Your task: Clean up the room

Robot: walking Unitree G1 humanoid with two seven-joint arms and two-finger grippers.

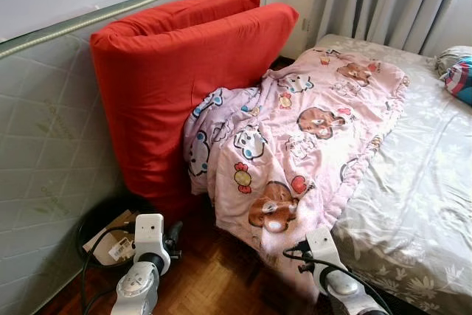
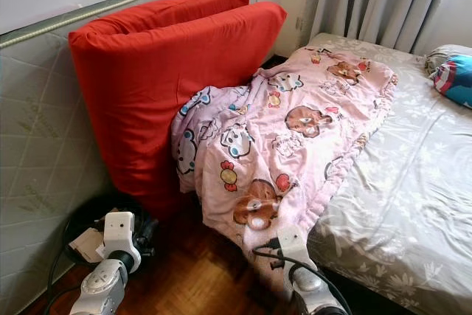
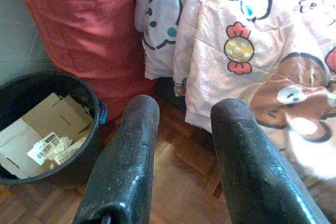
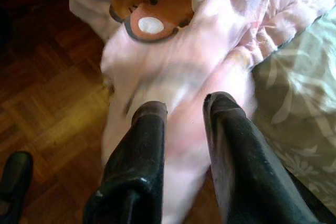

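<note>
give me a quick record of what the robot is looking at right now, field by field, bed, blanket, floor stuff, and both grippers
bed: grey floral sheet, curtains behind
blanket: pink cartoon-print blanket, crumpled over the bed's near corner, edge hanging to the floor
cushion: large red folded cushion upright against a quilted mattress
floor: wood parquet
bin: black bucket beside the red cushion, cardboard scraps inside
left gripper: low over the floor, jaws open, empty
right gripper: at the hanging blanket edge, jaws open, not closed on it
</note>
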